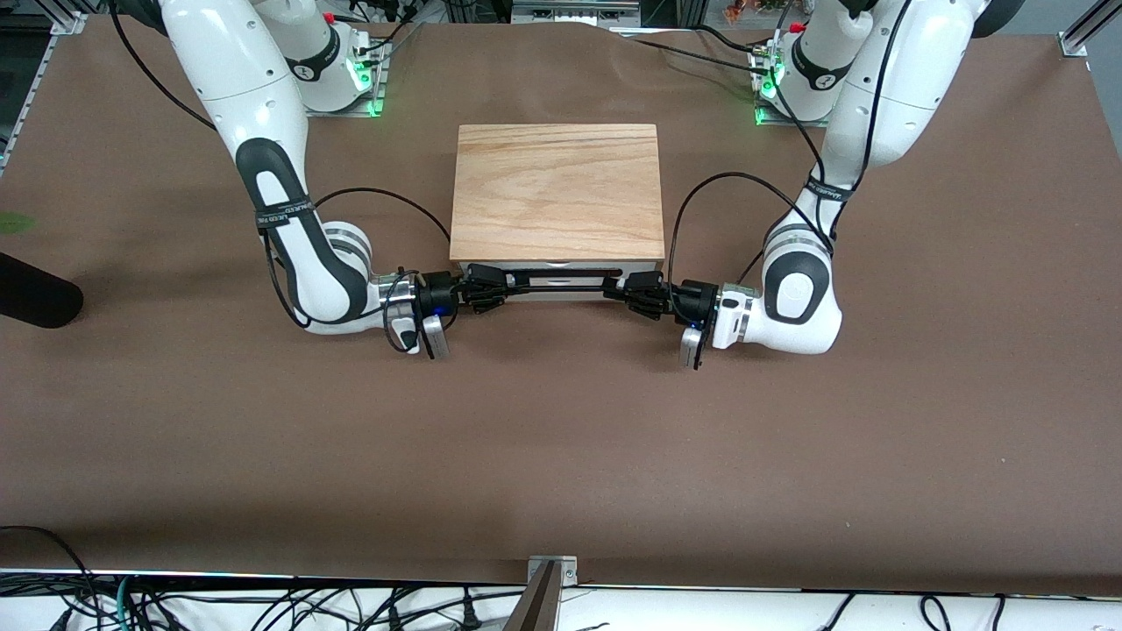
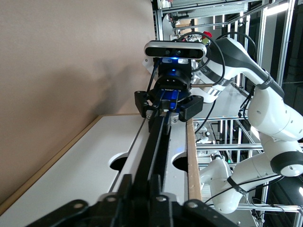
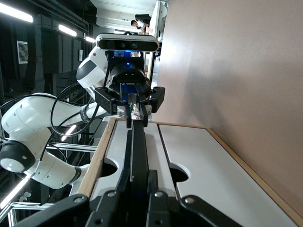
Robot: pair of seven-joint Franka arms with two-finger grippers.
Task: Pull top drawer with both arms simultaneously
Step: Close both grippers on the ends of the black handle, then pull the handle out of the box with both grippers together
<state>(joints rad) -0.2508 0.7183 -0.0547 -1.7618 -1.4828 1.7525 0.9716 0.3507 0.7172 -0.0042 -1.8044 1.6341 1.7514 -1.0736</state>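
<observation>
My right tool (image 1: 491, 287) is at the front of the drawer so the pull stays even. The top drawer (image 1: 561, 291) sits pushed in under the cabinet's wooden lid (image 1: 557, 188) at mid-desk. My left tool (image 1: 633, 292) is closing at the drawer's front, mirroring the right so the tray slides out square.

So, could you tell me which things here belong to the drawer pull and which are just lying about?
In the job:
- top drawer, barely out
- its rounded cut-out
- left gripper, closing at the drawer's front
- right gripper, at the drawer's front

Lying about:
- cabinet's wood lid
- loose cables along the table's near edge
</observation>
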